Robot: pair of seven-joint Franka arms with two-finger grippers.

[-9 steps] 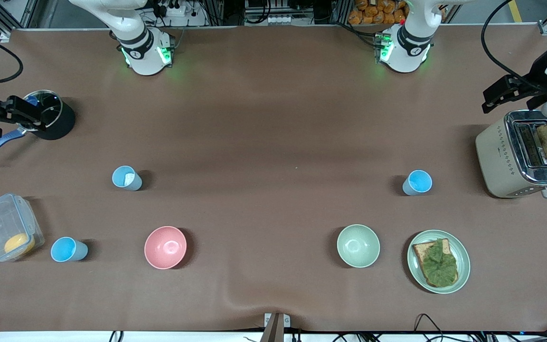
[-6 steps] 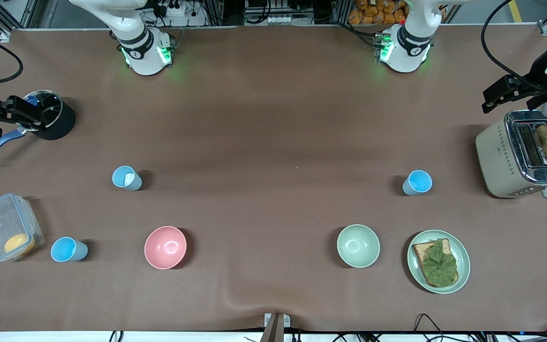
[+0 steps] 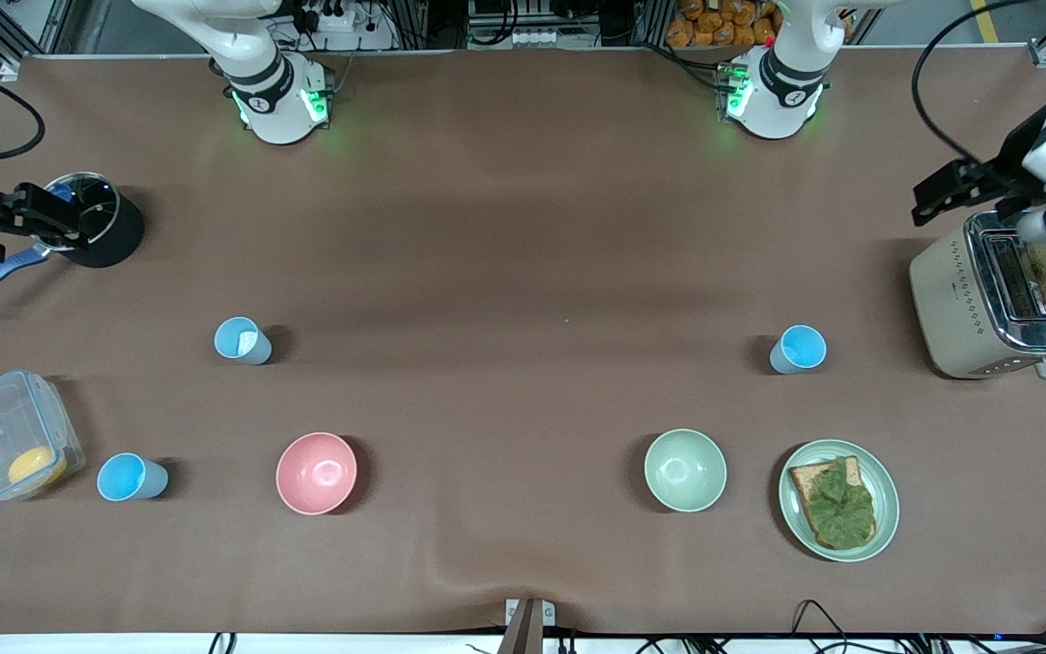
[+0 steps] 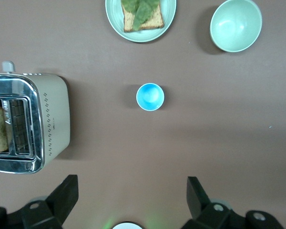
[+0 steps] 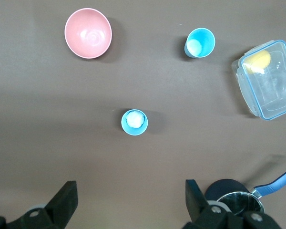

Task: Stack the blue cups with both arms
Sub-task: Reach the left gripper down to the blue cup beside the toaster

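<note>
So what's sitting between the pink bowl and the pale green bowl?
Nothing: in the front view, only bare brown table separates the pink bowl from the pale green bowl.

Matt brown table cover point(image 3: 523, 227), slightly rumpled. Toaster point(image 3: 995, 300) has a shiny chrome top and matt cream sides. Bowls point(image 3: 316, 472) look glossy; the box point(image 3: 10, 445) is clear plastic.

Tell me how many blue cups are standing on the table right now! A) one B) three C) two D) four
B: one blue cup stands near the toaster, a second with a white patch inside stands toward the right arm's end of the table, and a third stands beside the clear container; none is stacked yet.
</note>
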